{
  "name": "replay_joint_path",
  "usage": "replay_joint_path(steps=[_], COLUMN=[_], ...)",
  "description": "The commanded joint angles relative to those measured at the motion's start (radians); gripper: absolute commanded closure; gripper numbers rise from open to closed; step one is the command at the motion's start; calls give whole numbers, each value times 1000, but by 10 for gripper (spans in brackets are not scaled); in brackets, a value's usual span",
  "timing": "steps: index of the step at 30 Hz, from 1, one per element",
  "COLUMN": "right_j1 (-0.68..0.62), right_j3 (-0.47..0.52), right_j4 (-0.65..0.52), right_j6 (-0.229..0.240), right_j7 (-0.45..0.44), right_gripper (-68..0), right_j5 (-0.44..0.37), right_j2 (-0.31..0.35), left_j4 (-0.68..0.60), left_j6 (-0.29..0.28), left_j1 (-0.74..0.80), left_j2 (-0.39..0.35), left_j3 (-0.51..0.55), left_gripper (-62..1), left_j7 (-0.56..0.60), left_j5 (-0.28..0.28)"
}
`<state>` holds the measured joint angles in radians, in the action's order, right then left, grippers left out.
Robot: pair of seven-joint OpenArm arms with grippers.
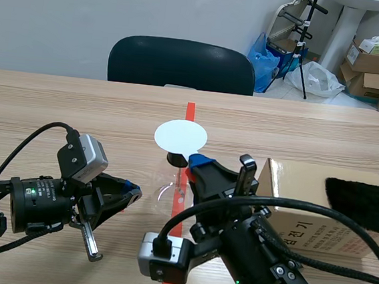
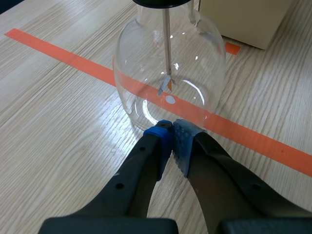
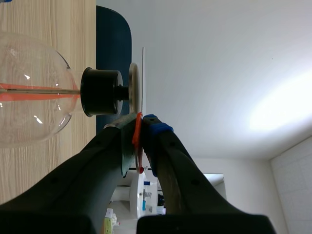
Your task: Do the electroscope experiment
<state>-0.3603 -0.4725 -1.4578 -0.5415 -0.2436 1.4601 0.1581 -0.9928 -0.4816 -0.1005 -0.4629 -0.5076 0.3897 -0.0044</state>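
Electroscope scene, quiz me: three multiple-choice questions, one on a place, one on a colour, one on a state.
1. Where does the black cloth lie? A on the floor; B on the cardboard box; C on a shelf.
2. The electroscope's top disc is: A silver; B orange; C black.
3. The left pincer is: A wide open; B gripping a rod; C shut on nothing.
Answers: B, it rests on the box top; A, silver metal in the right wrist view; C, its fingers meet empty.
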Motion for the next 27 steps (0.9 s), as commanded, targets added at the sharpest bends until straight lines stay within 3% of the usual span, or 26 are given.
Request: replay_joint_path(steps=[1, 6, 21, 27], right_j1=[14, 14, 14, 14], right_j3=[2, 2, 2, 2], right_j4=[-27, -27, -27, -27], right_j6=[-11, -11, -11, -11], right_j7=[13, 103, 540, 641], right_gripper=[-10, -10, -10, -10], right_j5=[1, 1, 1, 1], right_j2=[5, 5, 5, 5], left_j4=[-19, -19, -19, -19], left_j6=[-3, -3, -3, -3], left_j1=[-16, -16, -16, -16], left_j2=[3, 3, 3, 3], left_j3=[3, 3, 3, 3], left_gripper=[-27, -27, -27, -27], left_j7=[10, 10, 10, 10], left_j5=[-13, -13, -13, -13])
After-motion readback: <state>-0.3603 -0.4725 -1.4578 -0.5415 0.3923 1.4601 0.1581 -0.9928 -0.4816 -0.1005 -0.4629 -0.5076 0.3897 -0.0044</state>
